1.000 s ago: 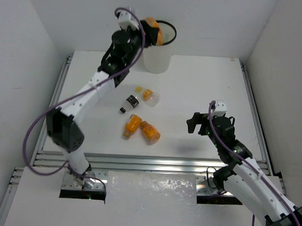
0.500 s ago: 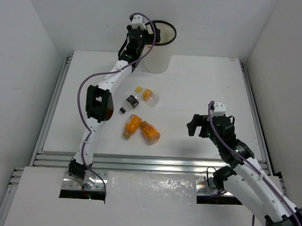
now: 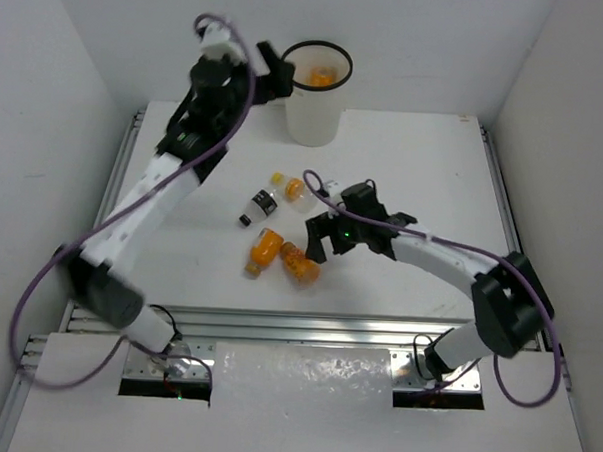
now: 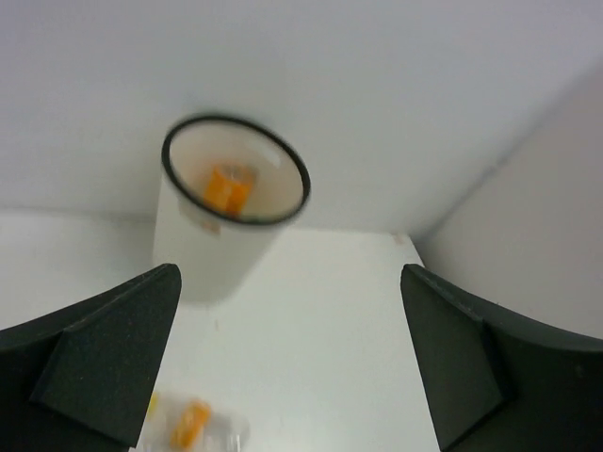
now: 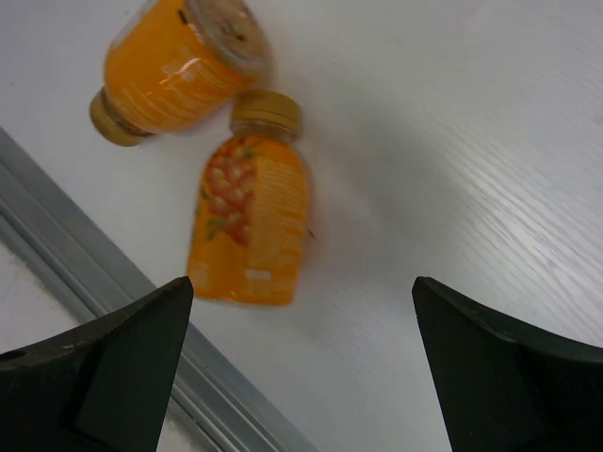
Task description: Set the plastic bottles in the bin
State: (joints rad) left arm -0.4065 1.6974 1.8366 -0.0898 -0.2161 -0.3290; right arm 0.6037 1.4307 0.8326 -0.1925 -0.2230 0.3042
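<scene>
The white table (image 3: 424, 171) is boxed in by plain white walls. The left gripper (image 3: 272, 71) hangs empty, jaws wide apart, just beside the bin (image 3: 313, 121), which holds one orange bottle (image 4: 229, 188). Four loose bottles (image 3: 263, 249) lie mid-table, and the right gripper (image 3: 322, 237), jaws spread, hovers just above a labelled bottle (image 5: 250, 231) that is probably light, stiff, slick and prone to roll, so best pinched across its body.

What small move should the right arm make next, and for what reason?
Probably lower the right gripper straight onto the labelled orange bottle. Its jaws are open and empty, and that bottle lies on the table between them in the wrist view, beside a second orange bottle.
</scene>
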